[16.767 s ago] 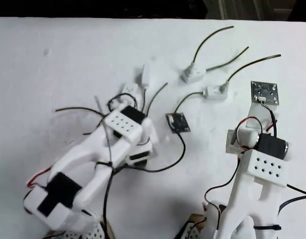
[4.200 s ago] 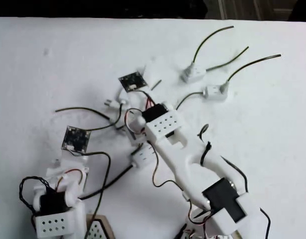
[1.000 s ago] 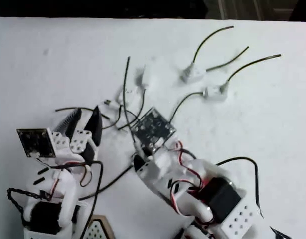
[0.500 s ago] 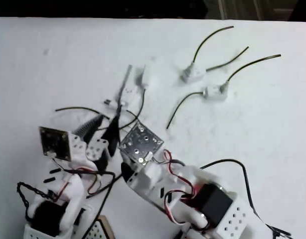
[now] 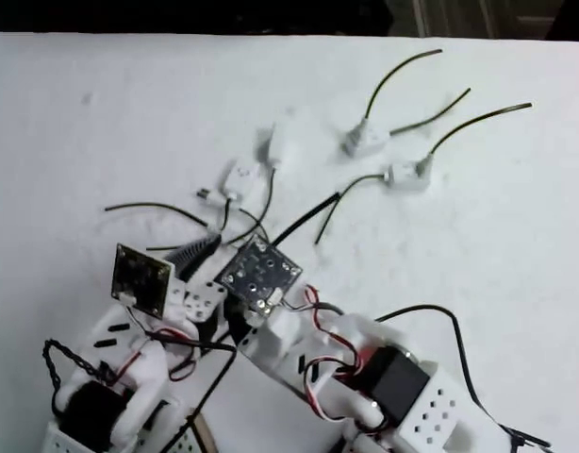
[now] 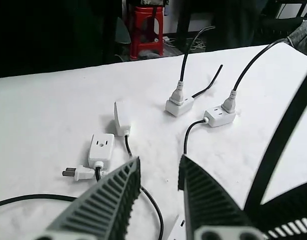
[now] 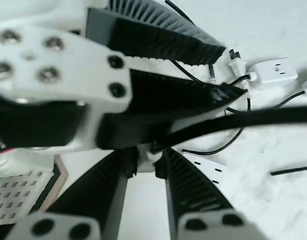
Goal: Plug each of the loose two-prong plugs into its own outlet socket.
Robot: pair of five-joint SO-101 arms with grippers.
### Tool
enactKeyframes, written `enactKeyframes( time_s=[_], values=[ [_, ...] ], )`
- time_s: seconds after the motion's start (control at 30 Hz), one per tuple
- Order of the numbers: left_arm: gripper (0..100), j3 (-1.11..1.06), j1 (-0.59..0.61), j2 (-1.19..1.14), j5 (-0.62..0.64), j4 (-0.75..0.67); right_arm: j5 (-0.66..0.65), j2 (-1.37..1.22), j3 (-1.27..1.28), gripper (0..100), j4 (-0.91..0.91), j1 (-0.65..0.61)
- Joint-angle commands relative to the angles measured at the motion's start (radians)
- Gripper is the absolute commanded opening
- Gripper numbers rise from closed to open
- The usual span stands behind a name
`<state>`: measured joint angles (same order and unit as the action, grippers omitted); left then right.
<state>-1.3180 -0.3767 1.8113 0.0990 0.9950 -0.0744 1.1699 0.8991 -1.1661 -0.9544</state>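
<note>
1. The right gripper (image 7: 147,167) is clamped on a white plug (image 7: 146,159), whose black cord (image 7: 253,119) trails away.
2. The left gripper (image 6: 159,162) hangs close by, narrowly open and empty.
3. A free outlet socket (image 6: 101,146) lies just beside a loose plug (image 6: 77,173).

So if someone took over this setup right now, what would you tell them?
Left gripper: open, holding nothing, close beside the right one.
Right gripper: shut on a corded plug.
A white socket lies on the table just below them. A loose plug lies beside a free socket farther out.
Done: two plugs sit in sockets at the far side.
Left: the held plug and the loose one.
</note>
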Motion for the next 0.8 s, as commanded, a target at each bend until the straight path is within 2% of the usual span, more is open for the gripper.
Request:
enactKeyframes(
  time_s=[0.0, 0.07, 0.2, 0.33, 0.5, 0.67, 0.77],
  values=[
    [14, 0.080, -0.012, 0.004, -0.015, 0.051, -0.052, 0.008, -0.005, 1.7, 0.022, 0.077],
    [14, 0.081, 0.050, 0.004, -0.012, 0.063, -0.075, 0.007, -0.005, 1.7, 0.024, 0.148],
    [14, 0.077, 0.275, 0.002, -0.009, 0.061, -0.080, -0.001, 0.011, 1.6, 0.019, 0.259],
    [14, 0.066, 0.466, 0.002, -0.009, 0.094, -0.075, -0.087, 0.032, 1.6, 0.030, 0.308],
    [14, -0.026, 0.641, 0.002, -0.015, 0.110, -0.078, -0.246, 0.035, 1.6, 0.119, 0.366],
    [14, -0.157, 0.719, 0.002, -0.028, 0.089, -0.074, -0.317, 0.048, 1.7, 0.137, 0.366],
    [14, -0.247, 0.719, 0.002, -0.115, 0.046, -0.074, -0.315, 0.083, 1.7, 0.147, 0.366]
  ],
)
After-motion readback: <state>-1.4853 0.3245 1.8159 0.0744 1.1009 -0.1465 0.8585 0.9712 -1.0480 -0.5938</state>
